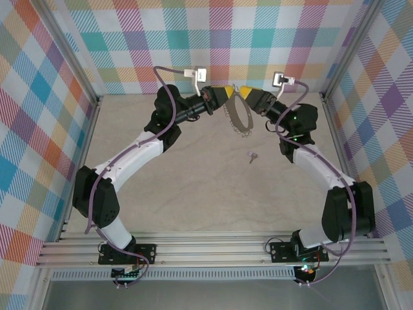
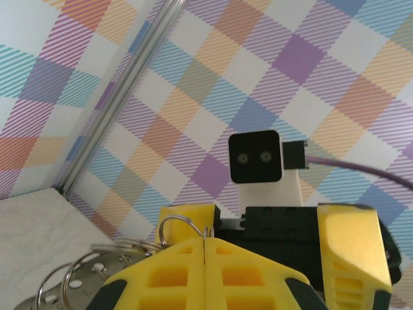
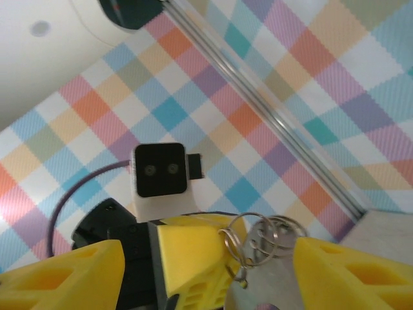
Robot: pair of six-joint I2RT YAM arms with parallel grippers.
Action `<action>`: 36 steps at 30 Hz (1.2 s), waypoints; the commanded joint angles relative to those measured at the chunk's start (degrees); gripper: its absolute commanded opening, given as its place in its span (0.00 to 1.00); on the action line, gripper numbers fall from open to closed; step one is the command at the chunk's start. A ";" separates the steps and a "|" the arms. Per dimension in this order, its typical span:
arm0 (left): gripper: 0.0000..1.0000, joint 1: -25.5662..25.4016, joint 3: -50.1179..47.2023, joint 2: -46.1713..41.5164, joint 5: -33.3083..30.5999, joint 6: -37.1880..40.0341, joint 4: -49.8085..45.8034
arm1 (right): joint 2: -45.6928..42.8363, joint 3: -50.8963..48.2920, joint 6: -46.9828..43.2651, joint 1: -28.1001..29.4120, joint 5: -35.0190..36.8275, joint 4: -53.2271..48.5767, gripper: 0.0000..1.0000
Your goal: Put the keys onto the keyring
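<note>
Silvery and tiny, the key (image 1: 252, 155) lies on the counter (image 1: 193, 184) while my left pincer (image 1: 225, 95) pinches the keyring (image 1: 237, 118) aloft, so my right pincer (image 1: 245, 97), spread beside it, should drop squarely over the key's head and close gently.

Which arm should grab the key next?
Right. The key lies on that side, and the right end effector is open; the left end effector pinches the ring.
</note>
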 commanded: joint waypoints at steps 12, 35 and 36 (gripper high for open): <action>0.00 2.20 7.84 -2.79 15.21 18.35 -18.69 | -10.92 10.03 -38.13 -0.64 12.06 -66.28 0.72; 0.00 3.35 26.50 4.45 29.38 42.55 -54.60 | -18.24 4.64 -39.06 -0.11 -7.83 -49.92 0.40; 0.00 3.39 26.66 4.62 29.55 42.74 -54.98 | -18.22 4.51 -38.40 -0.02 -8.60 -48.88 0.39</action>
